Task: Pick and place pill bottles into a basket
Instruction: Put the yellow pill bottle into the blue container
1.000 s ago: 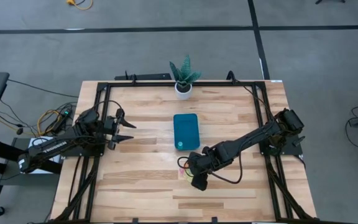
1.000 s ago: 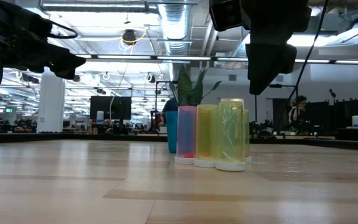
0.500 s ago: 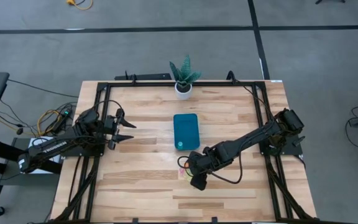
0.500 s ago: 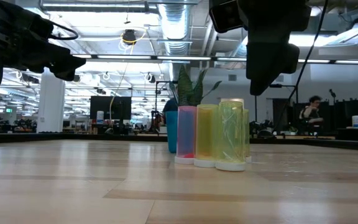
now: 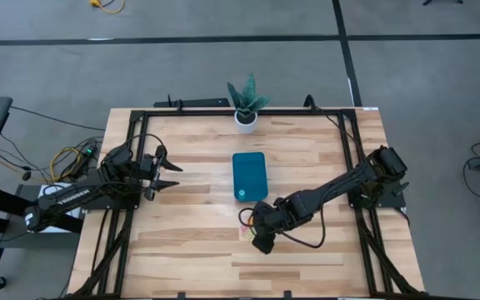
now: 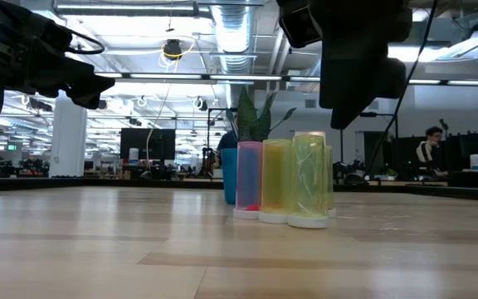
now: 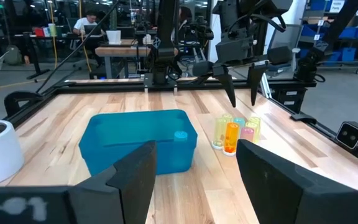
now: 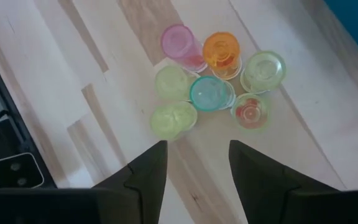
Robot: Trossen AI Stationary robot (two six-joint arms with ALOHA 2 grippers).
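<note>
- The right gripper [image 8: 192, 163] hangs above a cluster of pill bottles [image 8: 211, 92], its two dark fingers [image 8: 146, 169] spread apart with nothing between them.
- The bottles stand upright and bunched together on the wooden table [image 5: 307, 158] (pink, orange, teal and several yellow-green ones, seen from above), just beside the near end of the basket [image 5: 249, 176].
- One teal bottle [image 7: 180, 135] already shows at the basket's rim.
- The left gripper [image 5: 172, 176] waits well apart at the table's left side, its fingers standing open and empty.
- A potted plant [image 5: 246, 103] sits at the far edge.
</note>
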